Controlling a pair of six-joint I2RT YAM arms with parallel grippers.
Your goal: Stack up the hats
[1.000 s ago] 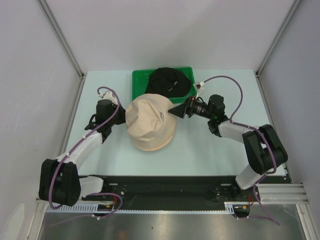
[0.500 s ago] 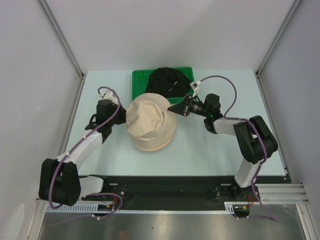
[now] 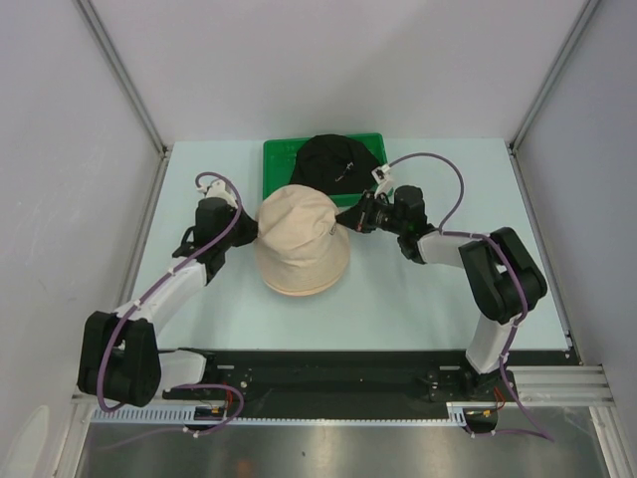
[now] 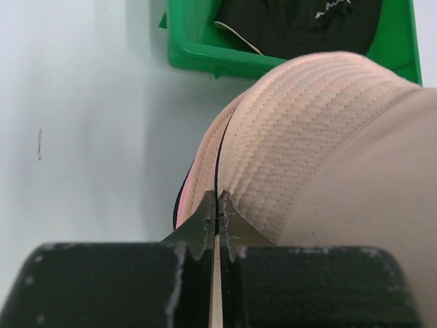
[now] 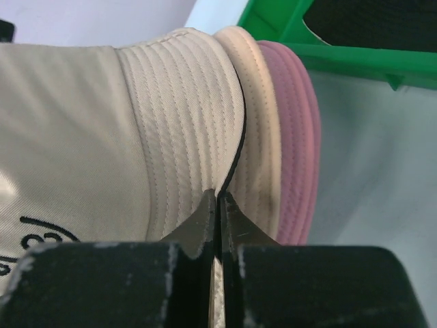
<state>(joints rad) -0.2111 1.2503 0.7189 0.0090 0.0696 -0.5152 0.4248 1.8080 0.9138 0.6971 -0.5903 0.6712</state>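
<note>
A beige hat (image 3: 301, 244) sits in the middle of the table, held by its brim from both sides. My left gripper (image 3: 257, 235) is shut on the left brim (image 4: 217, 198). My right gripper (image 3: 348, 224) is shut on the right brim (image 5: 218, 195). Under the held brim, the right wrist view shows a second beige brim (image 5: 258, 137) and a pink hat (image 5: 298, 143). A sliver of the pink hat (image 4: 183, 201) also shows in the left wrist view. A black hat (image 3: 338, 159) lies in the green tray (image 3: 275, 164) behind them.
The green tray (image 4: 205, 58) stands just behind the hats, close to both grippers, its rim (image 5: 341, 58) near the right fingers. Grey walls with metal posts close in the table on three sides. Both arm bases sit at the near edge.
My right gripper has shut on the beige hat's right brim and edged left. The hat now looks narrower, drawn in between the two grippers. The left gripper has stayed shut.
</note>
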